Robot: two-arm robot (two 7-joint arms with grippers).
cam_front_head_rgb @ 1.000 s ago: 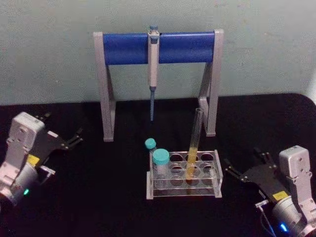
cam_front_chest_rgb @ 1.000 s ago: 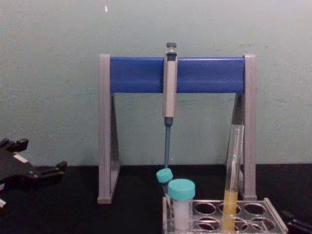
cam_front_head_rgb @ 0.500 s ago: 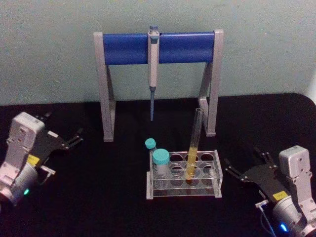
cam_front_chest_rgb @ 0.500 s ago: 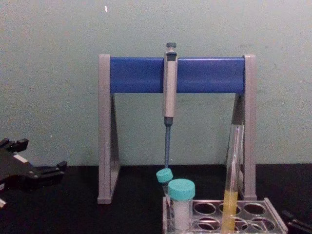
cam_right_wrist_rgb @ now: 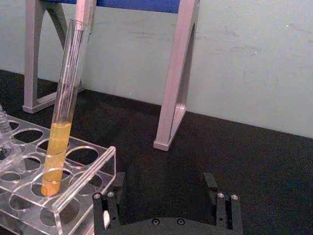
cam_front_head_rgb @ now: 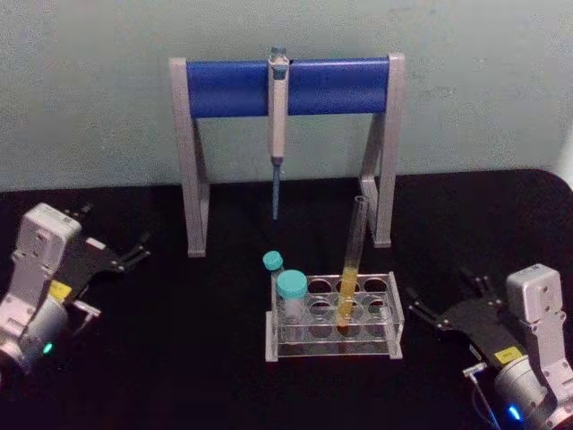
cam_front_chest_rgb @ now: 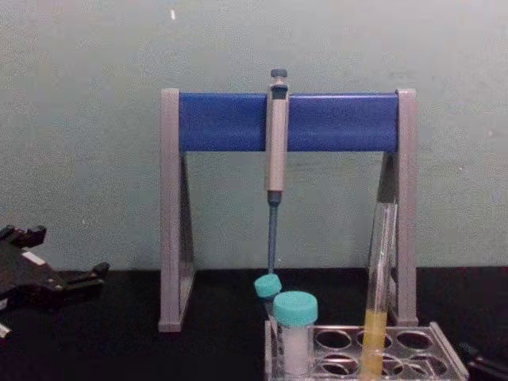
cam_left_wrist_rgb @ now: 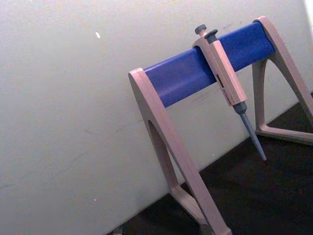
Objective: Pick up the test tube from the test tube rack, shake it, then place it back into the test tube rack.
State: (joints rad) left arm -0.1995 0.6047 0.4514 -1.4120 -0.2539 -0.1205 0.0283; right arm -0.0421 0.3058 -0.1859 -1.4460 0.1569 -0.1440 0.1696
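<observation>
Head view: nothing begun yet. Test tube (cam_front_head_rgb: pixel 353 262) leaning in the test tube rack (cam_front_head_rgb: pixel 333 315) at lower centre; left pincer (cam_front_head_rgb: pixel 134 251) lying spread and empty at left edge, right pincer (cam_front_head_rgb: pixel 443 303) spread and empty at lower right.

Right wrist view: tube untouched, lift, shake and return all remaining.

Chest view: black surface (cam_front_chest_rgb: pixel 127 349), pale green wall (cam_front_chest_rgb: pixel 87 127) filling upper frame.

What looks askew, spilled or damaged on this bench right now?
Nothing is spilled or broken. The test tube leans in the rack rather than standing upright, and one capped vial tilts too. The pipette hangs straight from its stand. Both grippers, left and right, sit open, apart from the rack.
</observation>
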